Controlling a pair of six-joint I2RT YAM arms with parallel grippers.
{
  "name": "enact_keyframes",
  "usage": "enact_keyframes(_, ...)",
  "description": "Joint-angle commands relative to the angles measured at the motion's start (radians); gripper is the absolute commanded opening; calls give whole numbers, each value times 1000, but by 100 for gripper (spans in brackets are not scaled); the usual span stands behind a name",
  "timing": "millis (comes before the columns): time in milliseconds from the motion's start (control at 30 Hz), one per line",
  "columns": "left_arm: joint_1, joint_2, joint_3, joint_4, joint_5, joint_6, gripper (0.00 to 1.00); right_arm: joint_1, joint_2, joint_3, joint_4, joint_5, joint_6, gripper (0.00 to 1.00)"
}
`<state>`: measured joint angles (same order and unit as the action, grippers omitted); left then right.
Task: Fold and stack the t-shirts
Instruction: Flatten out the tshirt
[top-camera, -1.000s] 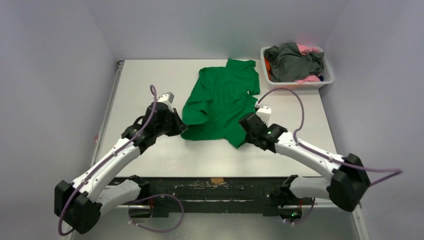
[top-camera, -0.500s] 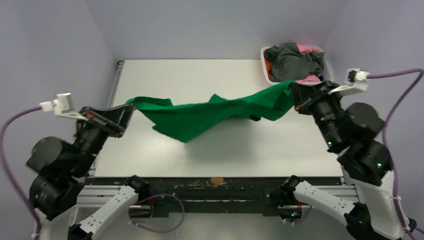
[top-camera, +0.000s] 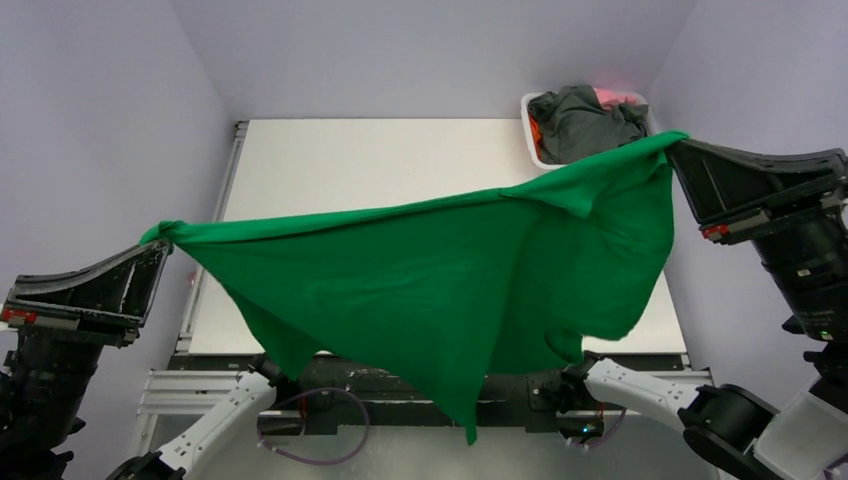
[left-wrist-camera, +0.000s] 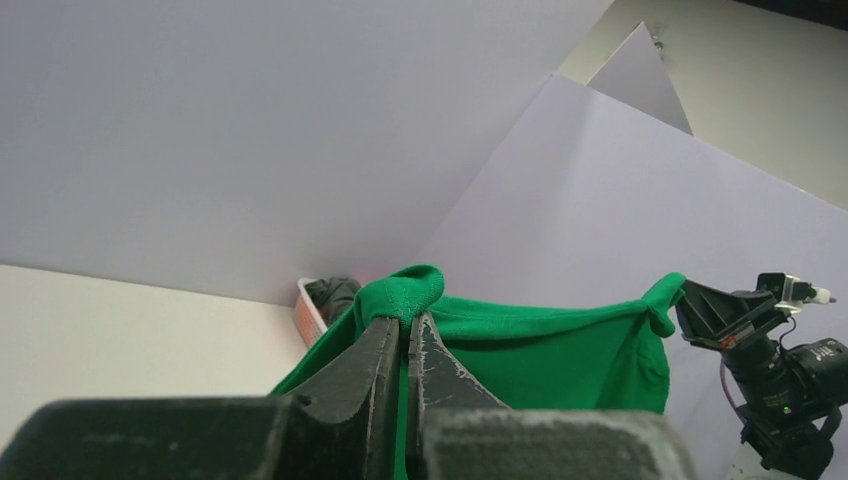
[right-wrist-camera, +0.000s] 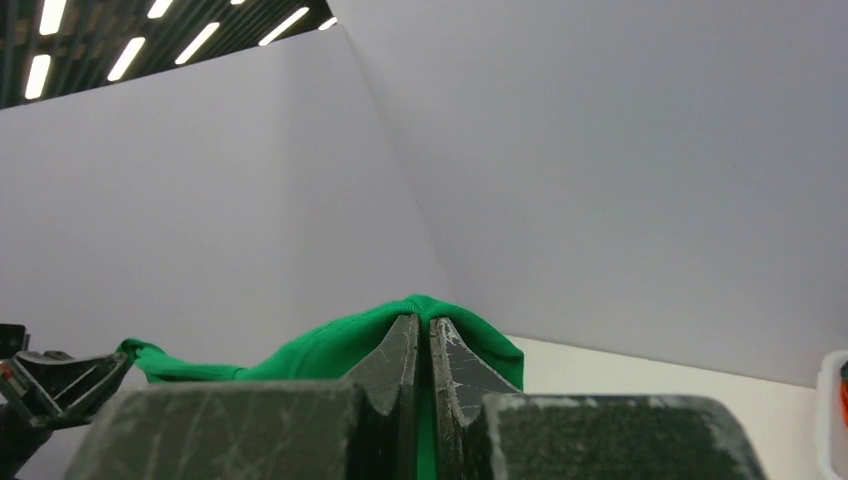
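The left gripper (top-camera: 163, 240) and the right gripper (top-camera: 676, 152) are each pinching a corner of the green t-shirt (top-camera: 450, 270), which is hanging stretched between them above the table (top-camera: 350, 165).

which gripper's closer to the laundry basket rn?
Right. The right gripper, shut on a corner of the green t-shirt, is held high above and in front of the white basket at the table's far right corner. The left gripper holds the opposite corner out past the table's left edge.
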<state>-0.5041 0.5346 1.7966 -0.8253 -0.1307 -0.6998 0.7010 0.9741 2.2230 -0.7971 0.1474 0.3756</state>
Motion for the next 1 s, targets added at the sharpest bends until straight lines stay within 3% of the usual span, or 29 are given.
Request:
enact_keyframes(0, 7, 67, 0, -42, -94, 58, 0, 0, 65, -54, 51, 88, -72, 0)
enact_keyframes(200, 6, 175, -141, -22, -392, 88, 0, 0, 148, -234, 197, 484, -151, 0)
enact_keyframes(333, 17, 379, -227, -4, -583, 83, 0, -41, 267, -399, 368, 730, -225, 0)
enact_keyframes(400, 75, 527, -238, -10, -602, 53, 0, -123, 354, -447, 399, 705, -187, 0)
enact_keyframes(500, 203, 752, -248, 58, -470, 27, 0, -207, 523, -510, 470, 607, -145, 0)
enact_keyframes(567, 245, 922, -233, 157, -407, 54, 5, -236, 669, -542, 544, 544, -126, 0)
enact_keyframes(633, 280, 1144, -146, 165, -335, 62, 7, -261, 821, -500, 581, 491, -94, 0)
enact_keyframes(700, 307, 1338, 32, 113, -322, 55, 7, -283, 1005, -384, 562, 464, -58, 0)
enact_keyframes(767, 336, 1527, 207, 52, -324, 55, 18, -301, 1184, -229, 532, 449, -37, 0)
enact_keyframes(800, 347, 1605, 302, 19, -307, 57, 32, -311, 1262, -147, 525, 430, -36, 3)
enact_keyframes(867, 368, 1717, 460, -44, -266, 60, 56, -327, 1406, 29, 463, 391, -21, 20)
enact_keyframes(933, 372, 1745, 525, -69, -247, 66, 73, -337, 1470, 132, 419, 339, -15, 47)
enact_keyframes(967, 372, 1725, 507, -56, -236, 70, 81, -339, 1466, 135, 409, 316, -17, 66)
